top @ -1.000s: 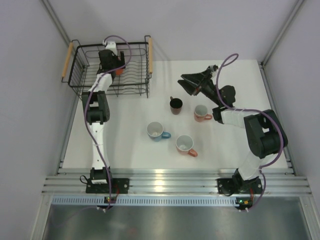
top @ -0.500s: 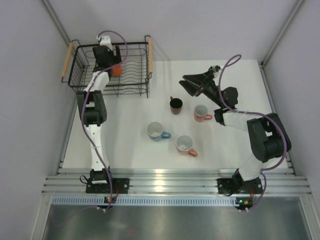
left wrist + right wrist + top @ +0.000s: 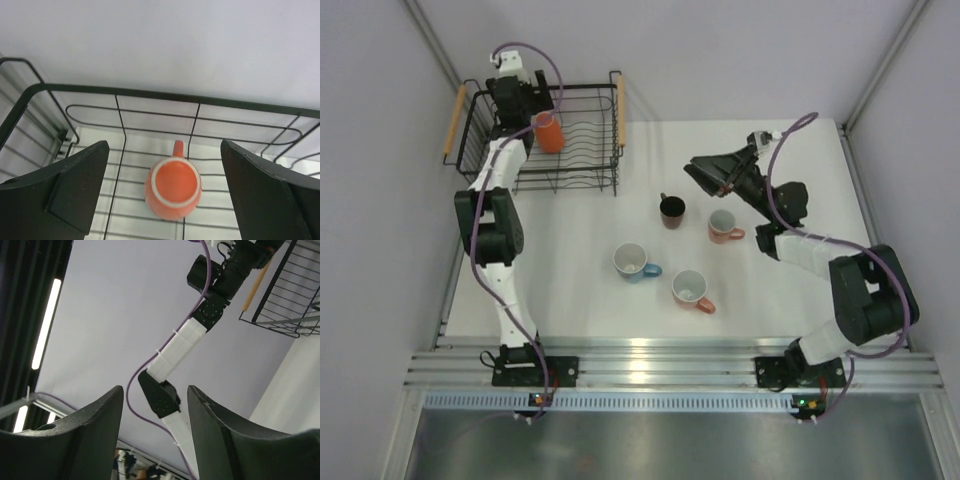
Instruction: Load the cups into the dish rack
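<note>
The dish rack [image 3: 150, 94] is thin black wire with a smooth coated finish, and its two handles [image 3: 453, 120] are pale bare wood. The orange cup [image 3: 173, 187] looks smooth and lightly glossy, with a paler rim. The left gripper [image 3: 165, 147] has fingers [image 3: 75, 185] of matt black plastic with a fine grain. Those of the right gripper [image 3: 155, 390] look the same but take a soft shine. The table [image 3: 570, 310] is white and matt. The rail [image 3: 650, 360] at its near edge is brushed, silvery metal.
</note>
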